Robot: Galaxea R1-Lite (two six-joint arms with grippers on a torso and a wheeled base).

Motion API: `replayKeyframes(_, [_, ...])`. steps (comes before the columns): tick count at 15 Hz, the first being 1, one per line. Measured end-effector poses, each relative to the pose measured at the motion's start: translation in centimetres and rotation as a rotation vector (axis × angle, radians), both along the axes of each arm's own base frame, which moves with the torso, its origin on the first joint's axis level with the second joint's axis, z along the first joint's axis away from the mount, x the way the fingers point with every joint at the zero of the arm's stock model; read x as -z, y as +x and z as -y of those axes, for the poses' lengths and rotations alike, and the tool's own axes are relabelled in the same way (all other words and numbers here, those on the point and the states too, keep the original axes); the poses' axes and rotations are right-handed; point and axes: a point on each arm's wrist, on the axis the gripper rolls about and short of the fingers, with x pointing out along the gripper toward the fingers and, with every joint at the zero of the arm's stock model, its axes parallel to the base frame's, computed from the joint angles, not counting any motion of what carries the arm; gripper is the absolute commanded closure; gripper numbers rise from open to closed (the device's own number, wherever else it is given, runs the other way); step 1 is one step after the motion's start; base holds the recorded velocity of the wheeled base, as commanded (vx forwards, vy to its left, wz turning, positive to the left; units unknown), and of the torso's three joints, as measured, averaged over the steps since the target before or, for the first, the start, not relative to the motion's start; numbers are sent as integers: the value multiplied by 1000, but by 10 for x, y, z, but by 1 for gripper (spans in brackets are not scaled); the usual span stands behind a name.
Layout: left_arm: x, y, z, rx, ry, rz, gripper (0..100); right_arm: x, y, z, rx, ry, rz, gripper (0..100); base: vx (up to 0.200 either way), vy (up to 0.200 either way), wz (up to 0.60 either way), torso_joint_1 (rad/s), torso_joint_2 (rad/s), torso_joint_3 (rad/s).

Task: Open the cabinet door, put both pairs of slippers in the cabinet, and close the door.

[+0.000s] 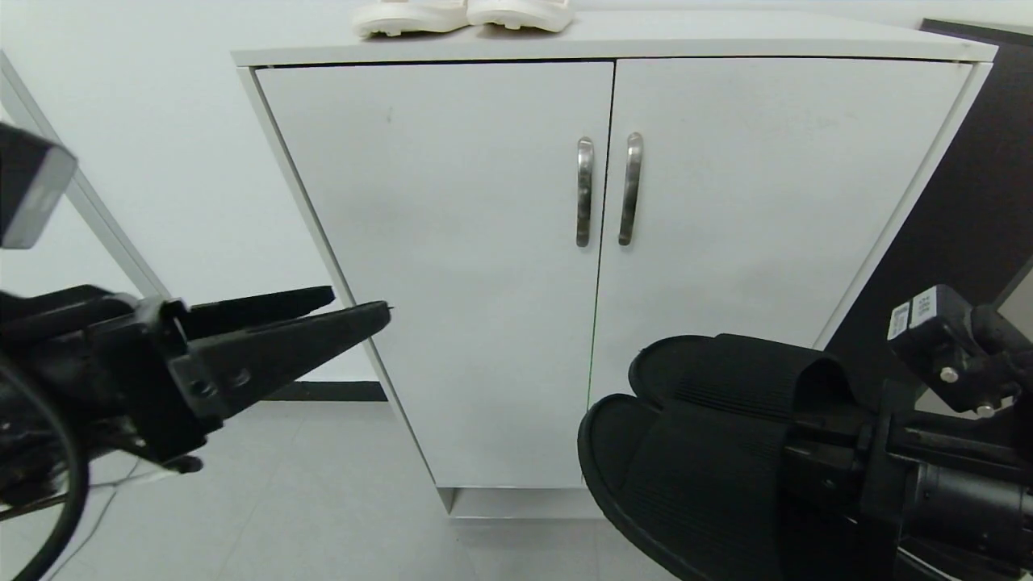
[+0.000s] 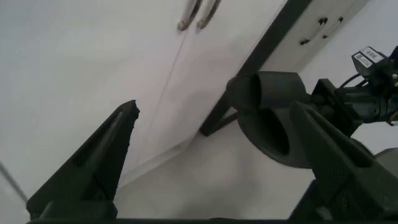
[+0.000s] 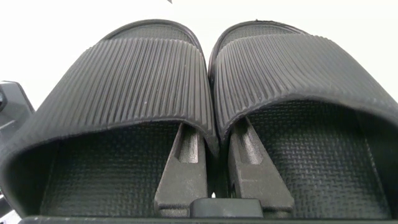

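Two pairs of slippers are in the room. One cream pair [image 1: 464, 14] sits on top of the white cabinet [image 1: 767, 36], toward its far edge and left of centre. The black pair [image 1: 710, 436] is off the floor, near and to the right, low in front of the right door [image 1: 750, 202]. The right gripper [image 3: 214, 134] carries them. One of its fingers [image 3: 183, 174] is tucked under each strap, and they pinch the slippers' touching inner walls together.

The cabinet stands on a pale grey tiled floor [image 1: 323, 500] against a white wall [image 1: 161, 121], with a dark panel [image 1: 968, 186] to its right. It has two doors, both shut, and the left door [image 1: 452, 266] meets the right one at the middle. Two upright metal handles [image 1: 584, 191] sit side by side there.

The left gripper [image 1: 359, 300] hovers near and left, by the cabinet's lower left edge, fingers spread and holding nothing.
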Motion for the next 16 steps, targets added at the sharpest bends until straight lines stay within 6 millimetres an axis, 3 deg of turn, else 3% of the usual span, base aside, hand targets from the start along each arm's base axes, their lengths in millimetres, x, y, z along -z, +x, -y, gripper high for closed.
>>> replayKeyframes(9, [-27,40,104,233,8,-15,0,1,0,0,-1,-3,-4,100,0,0,0,0,0,0])
replayKeyframes(16, [-39,89,151,381,-25,38,0,4,0,1,0,-11,-12,100,0,0,0,0,0,0])
